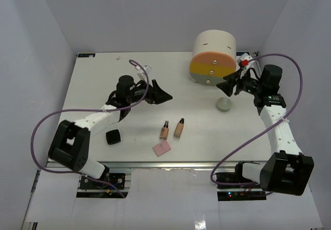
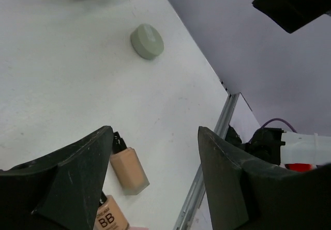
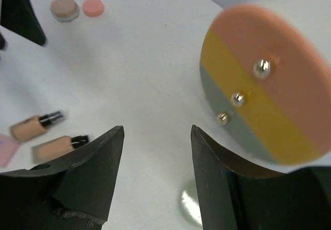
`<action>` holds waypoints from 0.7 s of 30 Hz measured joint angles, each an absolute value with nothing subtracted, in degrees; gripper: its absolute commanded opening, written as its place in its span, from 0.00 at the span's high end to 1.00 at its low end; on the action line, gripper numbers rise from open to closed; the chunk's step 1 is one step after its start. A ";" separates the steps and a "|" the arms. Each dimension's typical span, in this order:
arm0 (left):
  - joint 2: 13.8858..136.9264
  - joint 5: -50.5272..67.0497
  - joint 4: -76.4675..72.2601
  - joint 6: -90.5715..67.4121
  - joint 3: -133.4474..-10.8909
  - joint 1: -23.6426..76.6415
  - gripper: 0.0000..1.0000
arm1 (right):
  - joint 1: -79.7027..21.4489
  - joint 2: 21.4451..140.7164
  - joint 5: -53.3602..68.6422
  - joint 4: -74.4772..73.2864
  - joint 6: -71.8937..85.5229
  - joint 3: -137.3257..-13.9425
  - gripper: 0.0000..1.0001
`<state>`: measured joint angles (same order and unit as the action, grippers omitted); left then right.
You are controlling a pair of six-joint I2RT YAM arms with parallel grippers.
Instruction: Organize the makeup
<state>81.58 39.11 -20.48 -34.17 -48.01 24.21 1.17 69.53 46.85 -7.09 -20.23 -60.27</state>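
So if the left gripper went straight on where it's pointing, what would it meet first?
Likely the pale green jar, in line ahead of the left gripper; tilted downward, it may touch the table first. Depth is unclear.

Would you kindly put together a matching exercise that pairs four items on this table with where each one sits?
Things:
1. pale green jar
2. black compact
3. pink square
4. drawer cylinder

Places:
A. farthest left of the four
B. farthest back, on the right
C. closest to the near edge
D. on the right, just in front of the cylinder

Pairs: 1-D, 2-A, 3-C, 4-B
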 measured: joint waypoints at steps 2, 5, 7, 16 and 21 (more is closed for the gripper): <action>88.50 37.93 -21.41 -36.85 -52.24 27.47 0.23 | 7.57 68.74 52.37 -3.46 -14.33 -53.96 0.38; 98.92 35.04 -22.71 -41.08 -61.50 32.14 0.24 | 13.55 69.38 55.58 -2.57 -7.38 -48.13 0.38; 105.82 32.83 -24.36 -43.72 -68.53 34.58 0.24 | 15.43 68.81 56.24 -1.04 -3.46 -46.32 0.38; 127.55 22.25 -24.86 -51.35 -91.65 39.27 0.29 | 19.35 62.03 57.41 9.30 6.29 -43.98 0.38; 133.93 17.53 -23.13 -53.39 -99.84 40.32 0.31 | 19.81 60.43 57.34 11.79 7.60 -43.04 0.38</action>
<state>133.93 17.53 -23.13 -53.39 -99.84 40.32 19.81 60.43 57.34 11.79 7.60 -43.04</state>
